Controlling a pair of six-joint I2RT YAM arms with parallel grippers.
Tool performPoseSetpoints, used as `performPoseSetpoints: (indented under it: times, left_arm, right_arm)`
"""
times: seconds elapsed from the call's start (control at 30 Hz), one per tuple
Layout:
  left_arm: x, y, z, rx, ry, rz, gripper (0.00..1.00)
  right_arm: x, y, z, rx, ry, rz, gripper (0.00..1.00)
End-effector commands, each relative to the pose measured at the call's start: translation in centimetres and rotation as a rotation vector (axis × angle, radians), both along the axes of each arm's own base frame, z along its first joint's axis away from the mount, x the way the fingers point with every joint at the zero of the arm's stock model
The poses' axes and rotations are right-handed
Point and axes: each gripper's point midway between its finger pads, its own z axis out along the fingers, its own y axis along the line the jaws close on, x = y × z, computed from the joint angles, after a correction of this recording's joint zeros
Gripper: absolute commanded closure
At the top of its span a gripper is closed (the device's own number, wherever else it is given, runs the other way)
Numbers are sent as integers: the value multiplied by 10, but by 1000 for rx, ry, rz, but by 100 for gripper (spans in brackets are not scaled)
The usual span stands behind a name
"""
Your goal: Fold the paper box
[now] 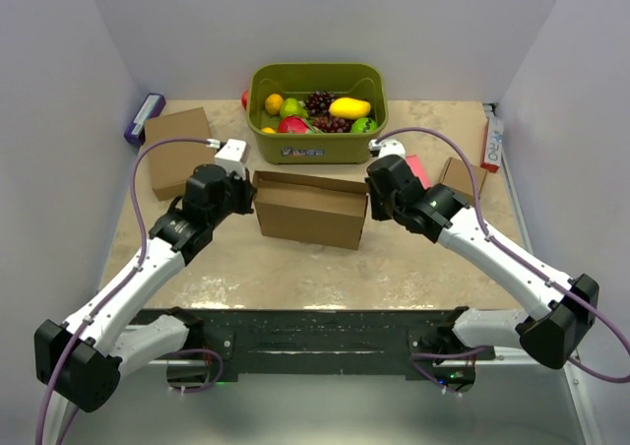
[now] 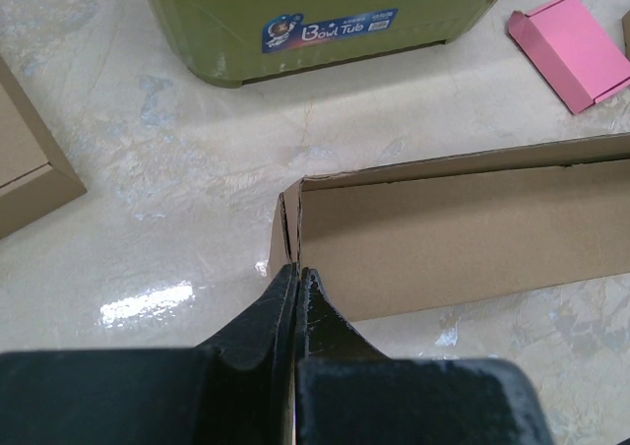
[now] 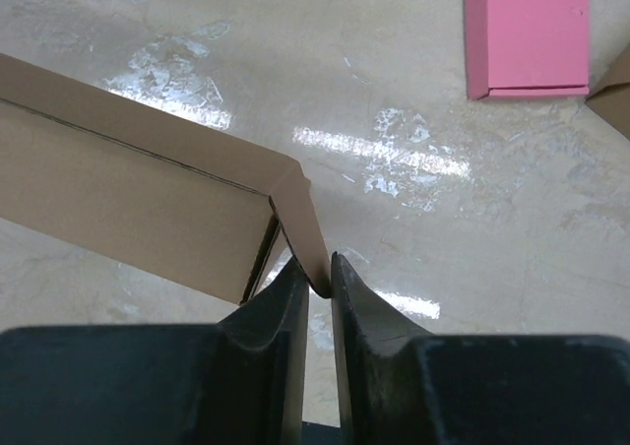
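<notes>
Both ends held | left tool [image 2: 297,273] clenched on paper box [image 1: 310,209] wall | right tool [image 3: 320,268] pinching its flap | plain brown, unprinted

Walls: 3 sides, plain pale lavender-white, matte. Back wall [image 1: 315,22], left wall [image 1: 49,120], right wall [image 1: 581,71]; no markings visible.
Table [image 1: 295,268]: beige top w/ marbled cream-grey veining, glossy.
Near edge: black mounting plate [image 1: 315,339] running across the table's width.
Light: overhead, diffuse; white glare patches [image 2: 148,302] on the top, more in right wrist view [image 3: 374,150].
</notes>
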Motion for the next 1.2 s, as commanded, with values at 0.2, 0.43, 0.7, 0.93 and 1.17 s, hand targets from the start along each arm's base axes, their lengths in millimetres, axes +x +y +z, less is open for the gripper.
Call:
performPoseSetpoints:
  times: [0.2,0.43,0.7,0.93,1.17]
  left_arm:
    - [-9,-4,-22,103,86,-21,100]
    - [-8,-8,-23,144,84,-26,100]
    - [-5,-6,-24,174,75,-17,100]
    - [-8,-14,-23,169,64,-37,100]
    - [-11,-21,-24,180,60,-54,100]
  right_arm:
    - [10,28,31,135,-3,58,94]
    - [16,32,35,156,30,61,100]
    - [21,35,36,230,57,74,100]
    - [23,42,38,299,74,85,100]
    - [24,49,36,343,83,92,100]
